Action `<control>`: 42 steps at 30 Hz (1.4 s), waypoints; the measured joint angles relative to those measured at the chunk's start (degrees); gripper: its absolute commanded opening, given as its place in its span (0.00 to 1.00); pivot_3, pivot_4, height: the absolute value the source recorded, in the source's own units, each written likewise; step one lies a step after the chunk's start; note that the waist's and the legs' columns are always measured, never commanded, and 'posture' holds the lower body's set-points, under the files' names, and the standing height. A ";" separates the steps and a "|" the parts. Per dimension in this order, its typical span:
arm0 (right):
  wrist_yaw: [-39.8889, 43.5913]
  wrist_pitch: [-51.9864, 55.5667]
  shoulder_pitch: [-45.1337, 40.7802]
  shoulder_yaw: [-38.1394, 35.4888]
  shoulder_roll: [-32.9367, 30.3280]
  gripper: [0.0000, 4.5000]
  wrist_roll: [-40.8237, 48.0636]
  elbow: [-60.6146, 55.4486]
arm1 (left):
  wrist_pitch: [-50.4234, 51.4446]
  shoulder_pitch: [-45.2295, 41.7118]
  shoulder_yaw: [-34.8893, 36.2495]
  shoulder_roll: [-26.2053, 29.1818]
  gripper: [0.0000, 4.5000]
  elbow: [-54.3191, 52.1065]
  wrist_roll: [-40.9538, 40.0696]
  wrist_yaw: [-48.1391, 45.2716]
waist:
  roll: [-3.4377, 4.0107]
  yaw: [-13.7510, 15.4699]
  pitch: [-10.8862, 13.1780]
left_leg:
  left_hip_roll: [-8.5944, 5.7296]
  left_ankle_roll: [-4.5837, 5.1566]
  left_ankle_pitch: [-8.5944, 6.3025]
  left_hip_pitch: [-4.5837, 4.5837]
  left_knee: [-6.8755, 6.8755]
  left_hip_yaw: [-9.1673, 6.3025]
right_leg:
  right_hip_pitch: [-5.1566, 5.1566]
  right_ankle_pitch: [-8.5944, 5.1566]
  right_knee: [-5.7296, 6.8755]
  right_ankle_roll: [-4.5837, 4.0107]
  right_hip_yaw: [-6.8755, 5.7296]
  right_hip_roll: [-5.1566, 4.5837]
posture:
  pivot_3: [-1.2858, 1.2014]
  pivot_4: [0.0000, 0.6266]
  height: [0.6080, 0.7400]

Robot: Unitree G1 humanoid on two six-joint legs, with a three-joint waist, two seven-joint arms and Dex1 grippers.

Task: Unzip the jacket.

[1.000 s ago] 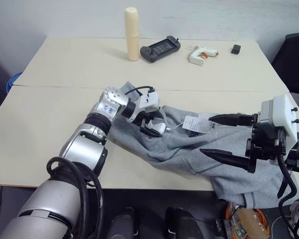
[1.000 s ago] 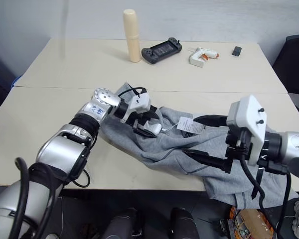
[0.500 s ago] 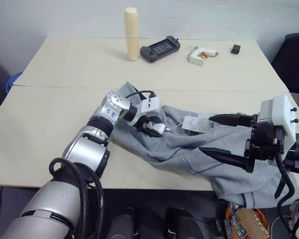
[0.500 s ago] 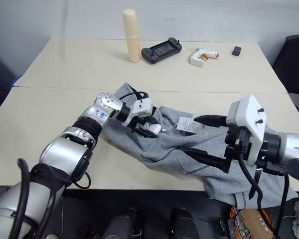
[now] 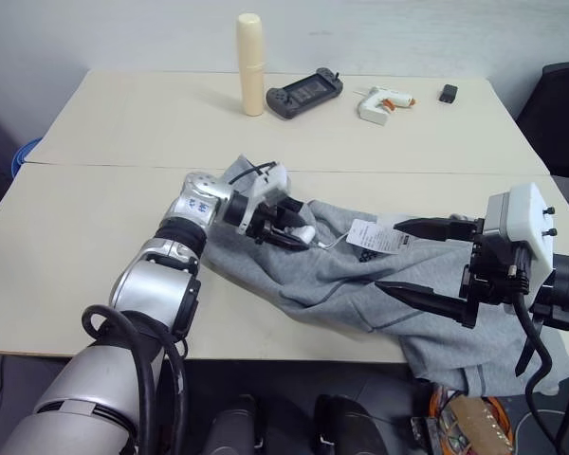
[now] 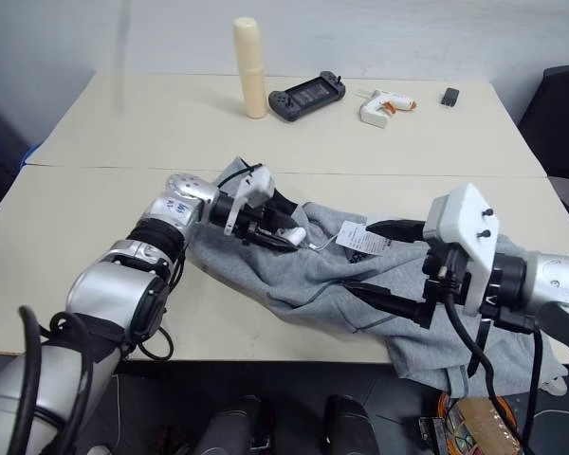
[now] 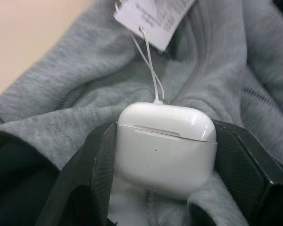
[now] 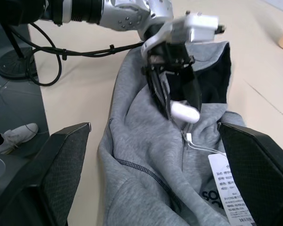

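L gripper (image 5: 294, 230) rolled, fingers clamped on white earbud case (image 7: 165, 147) tied to jacket (image 5: 360, 284); R gripper (image 5: 427, 258) fingers wide apart; tag (image 5: 375, 236) text unreadable

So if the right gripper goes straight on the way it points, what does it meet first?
Probably the jacket with its paper tag, which lie between the open right gripper fingers and ahead; beyond that, the left gripper on the white case. Depth is unclear.

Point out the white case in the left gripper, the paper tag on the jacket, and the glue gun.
white case (image 7: 165, 141), left wrist view, front face.
paper tag (image 5: 374, 235), left eye view, middle of the card.
glue gun (image 5: 380, 101), left eye view, white body.
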 measured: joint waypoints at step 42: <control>1.97 -3.34 -3.21 8.62 3.80 1.00 -6.12 3.35 | -13.99 7.44 -11.33 0.00 0.57 -10.29 7.72 18.30 | -0.09 0.12 -0.04 | -0.10 0.10 0.09 0.03 0.03 0.04 | 0.02 0.07 0.05 0.12 0.04 -0.07 | 0.52 0.24 1.00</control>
